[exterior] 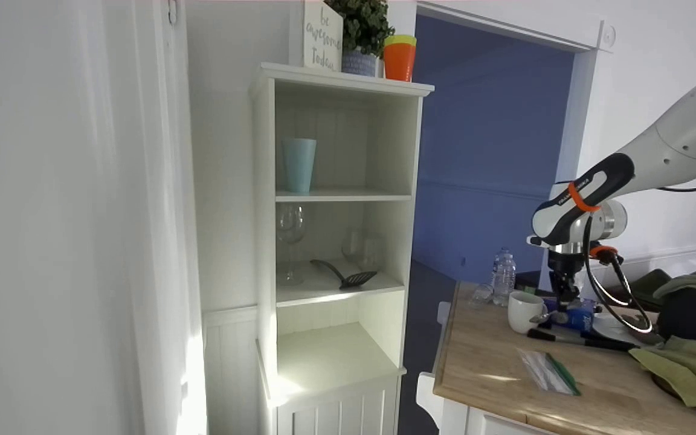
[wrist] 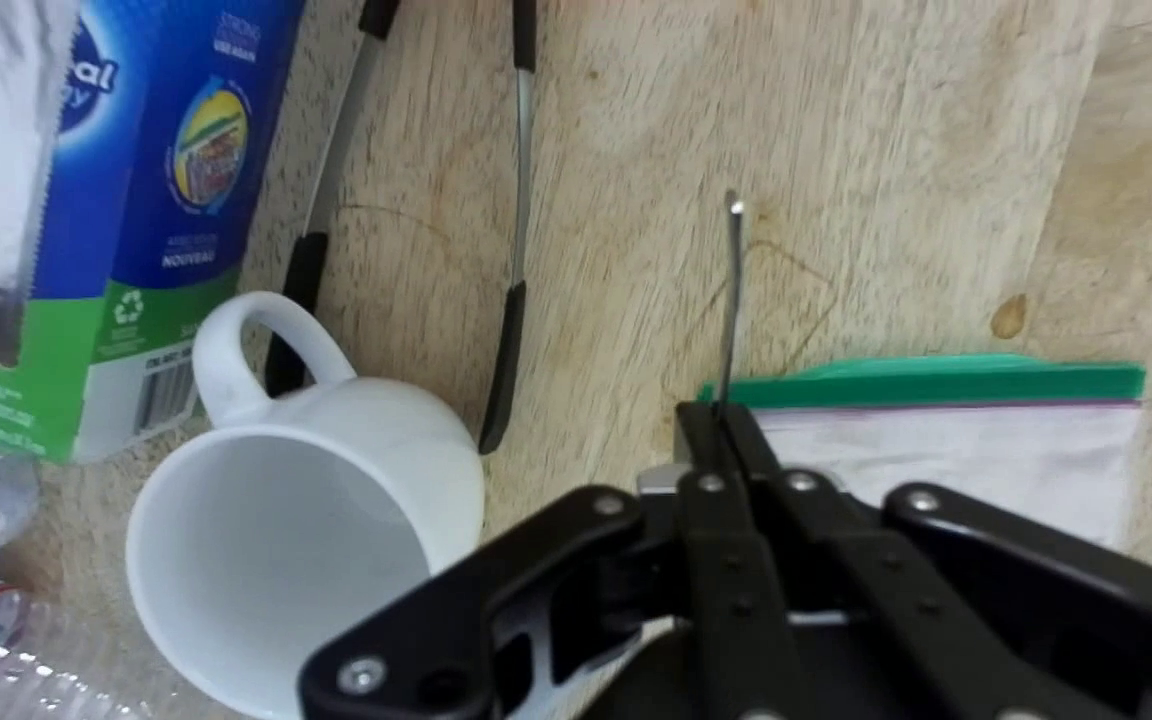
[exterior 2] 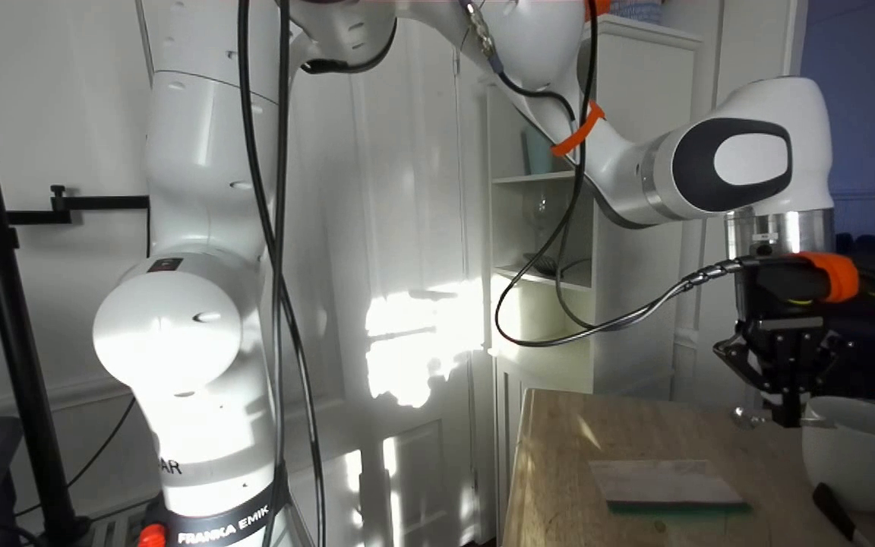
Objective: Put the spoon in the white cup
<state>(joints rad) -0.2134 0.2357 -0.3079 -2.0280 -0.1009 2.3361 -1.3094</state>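
Over the wooden tabletop, the gripper is pinching the spoon, fingers sitting nearly together, and it's hanging just beside the white cup. Stuff is kinda crowding that cup, though: a blue-and-green carton is standing by its handle, clear plastic bottles are sitting behind it in an exterior view, two black-ended metal strips are lying close by, and a green-edged zip bag is lying near the gripper.

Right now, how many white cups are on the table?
1: the white cup on the wooden table, beside the blue box; others may be hidden behind that box.
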